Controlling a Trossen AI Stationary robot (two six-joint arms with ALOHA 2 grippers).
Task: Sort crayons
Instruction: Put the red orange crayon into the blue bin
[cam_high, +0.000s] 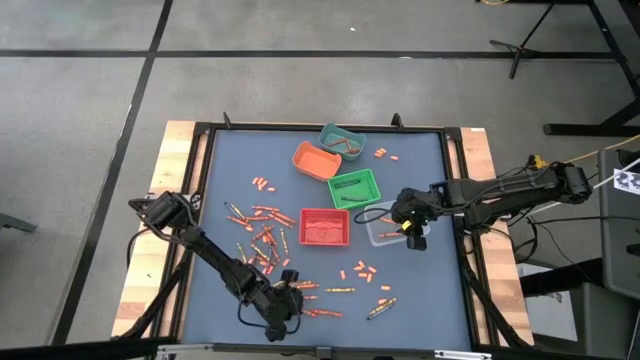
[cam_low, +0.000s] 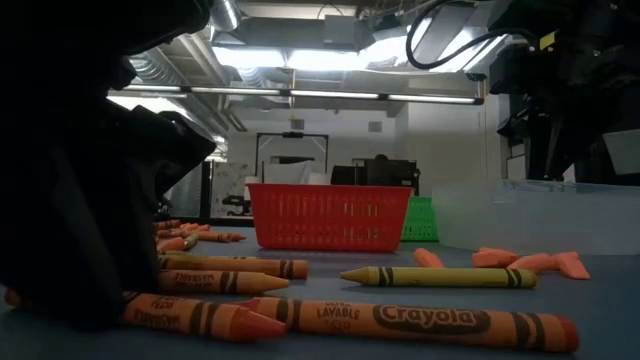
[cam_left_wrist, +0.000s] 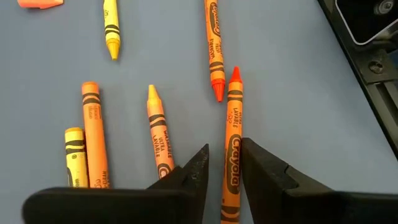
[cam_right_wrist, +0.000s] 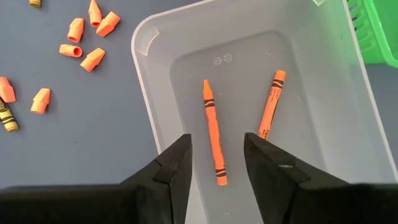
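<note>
Where left gripper (cam_left_wrist: 224, 169) straddles, crayon (cam_left_wrist: 232, 140) lies lengthwise, tip outward.

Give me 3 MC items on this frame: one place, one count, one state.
1. Where is the right gripper?
A. over the clear bin
B. over the red bin
C. off the table

2. How many crayons lie in the clear bin?
A. none
B. two
C. five

3. What is the left gripper doing?
A. lifting a crayon above the table
B. straddling an orange crayon on the table
C. resting in the green bin

Key: 1 A, the right wrist view looks straight down into the clear bin. 2 B, two orange sticks show on its floor. 3 B, its fingers flank the orange crayon, which lies flat on the table.
</note>
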